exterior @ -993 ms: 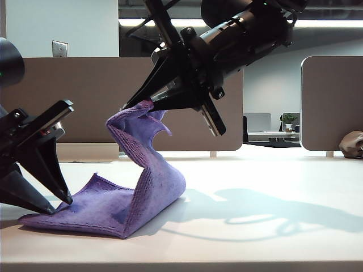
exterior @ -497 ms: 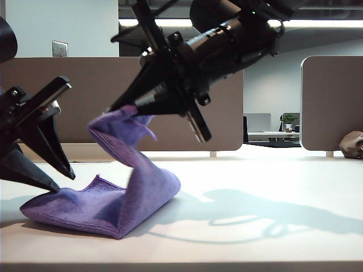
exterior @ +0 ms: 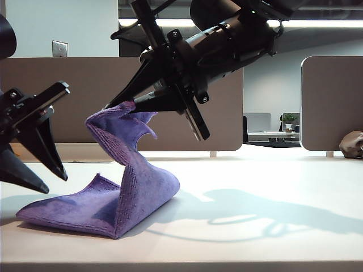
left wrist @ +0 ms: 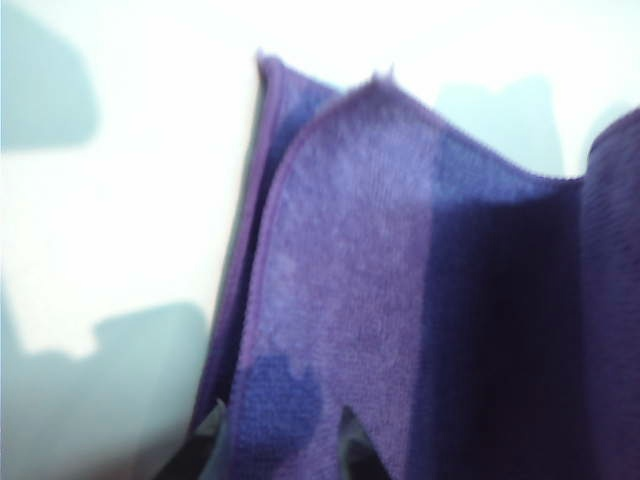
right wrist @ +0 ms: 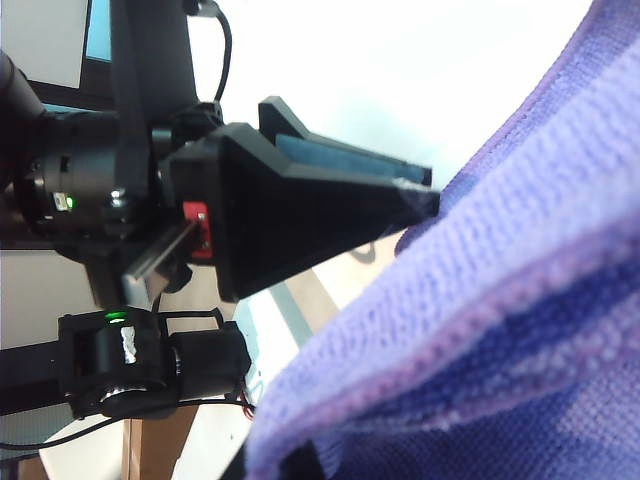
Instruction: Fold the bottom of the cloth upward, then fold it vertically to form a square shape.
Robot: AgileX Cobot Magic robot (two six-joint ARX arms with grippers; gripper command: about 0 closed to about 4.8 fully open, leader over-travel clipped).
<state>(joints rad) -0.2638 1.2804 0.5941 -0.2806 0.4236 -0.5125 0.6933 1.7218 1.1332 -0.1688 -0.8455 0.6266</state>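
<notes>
The cloth [exterior: 122, 187] is lying partly on the bench [exterior: 255, 226], its lower part spread flat while one edge is being held up in a standing wave beneath the right hand [exterior: 122, 105]. That hand is clenched on the cloth's raised hem — the fuzzy purple fabric is being pinched just at its fingertips, and the rest is draping down and back from them. In the right wrist view the cloth [right wrist: 500, 330] is filling the near side, with the left hand [right wrist: 420, 190] seen just beyond the hem. The left hand [exterior: 48, 181] is being held released, its two fingers partly open and pointing down toward the flat end of the cloth, just clear of it and above the bench. In the blurred left wrist view the cloth [left wrist: 400, 280] is lying directly ahead of the fingertips [left wrist: 352, 440]. A small brownish-grey lump [exterior: 352, 144] is sitting well away from both hands, at the bench's far edge.
</notes>
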